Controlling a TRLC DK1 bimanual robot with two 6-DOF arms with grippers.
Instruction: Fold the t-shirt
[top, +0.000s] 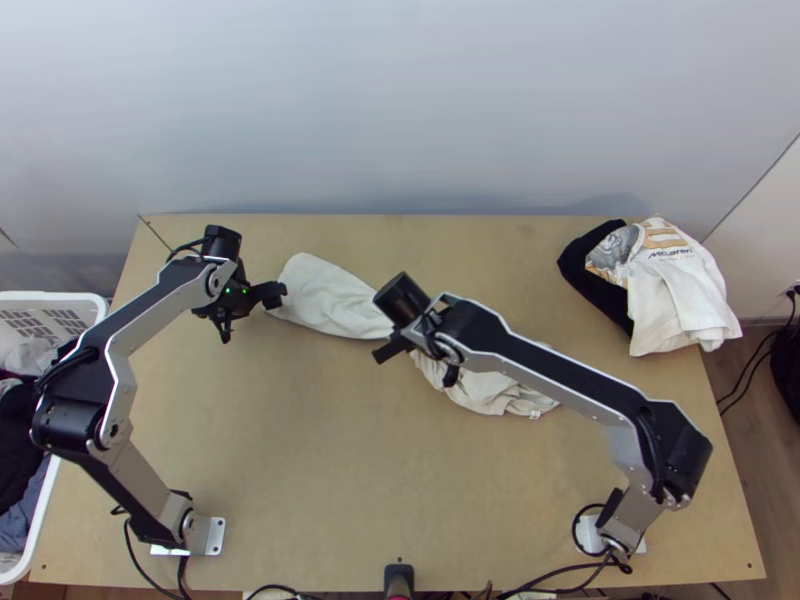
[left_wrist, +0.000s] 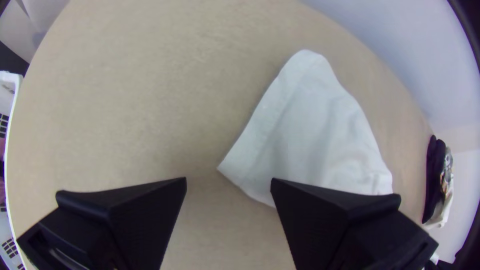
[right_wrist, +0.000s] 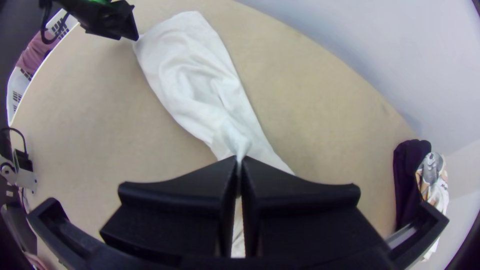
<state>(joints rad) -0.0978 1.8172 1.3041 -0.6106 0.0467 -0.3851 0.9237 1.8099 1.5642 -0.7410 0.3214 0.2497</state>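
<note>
The white t-shirt (top: 328, 297) lies bunched in a long strip across the upper middle of the table, its left end broad and flatter. At that end is my left gripper (top: 256, 312); in the left wrist view my left gripper (left_wrist: 229, 192) is open, one finger over the cloth's edge. Over the middle of the strip stands my right gripper (top: 420, 362). In the right wrist view my right gripper (right_wrist: 239, 162) is shut on a pinched ridge of the t-shirt (right_wrist: 192, 75). Part of the cloth is hidden beneath the right arm.
A pile of folded clothes, black and white with print (top: 675, 290), lies at the table's far right corner. A white laundry basket (top: 95, 300) with clothes stands off the left edge. Bare wood (top: 350, 470) spreads between the arms' bases.
</note>
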